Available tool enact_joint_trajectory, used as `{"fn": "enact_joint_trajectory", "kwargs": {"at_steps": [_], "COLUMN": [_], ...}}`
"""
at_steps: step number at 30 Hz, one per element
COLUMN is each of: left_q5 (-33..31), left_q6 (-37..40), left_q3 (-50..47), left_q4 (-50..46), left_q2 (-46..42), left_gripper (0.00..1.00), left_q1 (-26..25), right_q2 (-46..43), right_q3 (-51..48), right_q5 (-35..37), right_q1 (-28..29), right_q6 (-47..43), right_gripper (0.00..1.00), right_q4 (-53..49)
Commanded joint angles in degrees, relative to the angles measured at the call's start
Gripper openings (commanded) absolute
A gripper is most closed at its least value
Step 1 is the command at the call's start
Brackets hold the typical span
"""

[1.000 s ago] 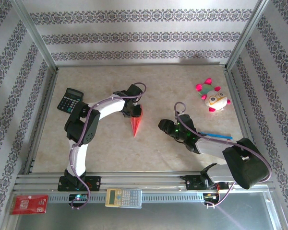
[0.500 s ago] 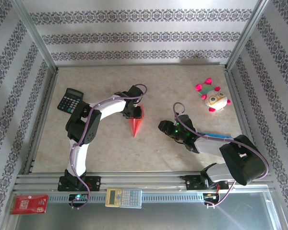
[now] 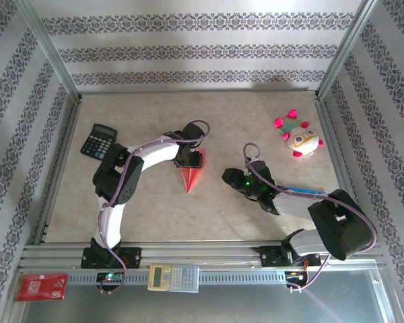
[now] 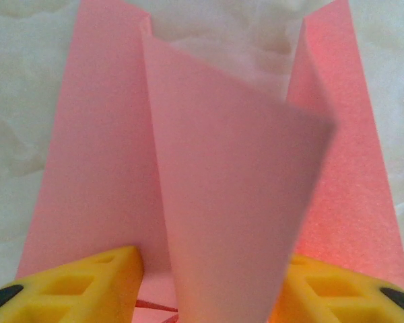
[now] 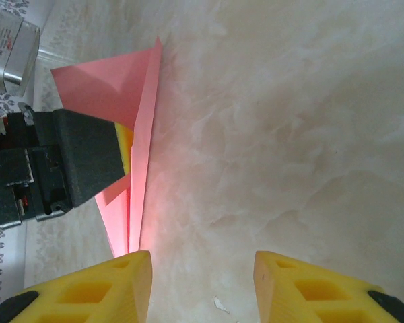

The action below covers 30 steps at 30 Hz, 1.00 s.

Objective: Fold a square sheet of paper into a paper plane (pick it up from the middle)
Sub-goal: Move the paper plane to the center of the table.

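Compared with a second ago, the black two-finger left gripper (image 3: 194, 159) is sitting a touch further to the right, and the right arm's elbow is sitting a bit further in. The narrow, pointed salmon-pink paper plane (image 3: 190, 176) is lying in pretty much the same spot. It's resting roughly mid-way across the beige marbled table (image 3: 256, 114), with its tip pointing toward the arm bases and its wide tail end under the left gripper.

From the left wrist camera, the left gripper (image 4: 212, 259) is standing with its yellow fingers (image 4: 87, 279) spread apart. A raised middle flap of the paper plane (image 4: 87, 168) is bulging up loosely between them while the flat wings are lying out to both sides. So that claw is looking open, straddling the flap rather than squeezing it.

The right gripper (image 3: 230, 176) is hovering near the plane on its right side, not touching it. Its own camera is showing the right gripper (image 5: 202, 262) with yellow fingers (image 5: 94, 289) wide apart and bare table between them, so it's open too. The paper plane (image 5: 114, 87) is showing nearly edge-on there, with its centre fold standing upright.

Around the edges, a black desk calculator (image 3: 97, 140) is lying far left, a pink-and-white plush toy (image 3: 297, 136) is sitting far right, and a grey calculator (image 3: 173, 276) and a small red printed card (image 3: 42, 286) are lying down by the near metal rail
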Motion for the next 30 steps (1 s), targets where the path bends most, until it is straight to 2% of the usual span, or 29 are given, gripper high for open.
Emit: {"fn": "enact_joint_trajectory", "kwargs": {"at_steps": [1,8,17,30], "left_q5": [-3.2,-7.7,-8.2,-7.8], "left_q6": [-0.6,-0.5,-0.7,-0.2], "left_q3": [-2.6,-3.2,-3.5,-3.0], "left_q4": [-3.7,-4.3,-3.4,-3.8], "left_q2": [0.5,-1.4,-1.1,-1.1], "left_gripper": [0.53,0.52,0.50,0.57], "left_q1": [-0.8,-2.2,-2.5,-2.6], "right_q2": [0.8,1.3,2.4,4.1], "right_q3": [-0.4,-0.5,-0.5,-0.2], "right_q5": [-0.8,-0.9,-1.3,-1.9], "right_q1": [-0.5,-0.6,-0.7,-0.8], "right_q6": [-0.1,0.0,0.2,0.8], "right_gripper": [0.44,0.44,0.44,0.44], "right_q4": [1.3,1.6,2.1,3.1]}}
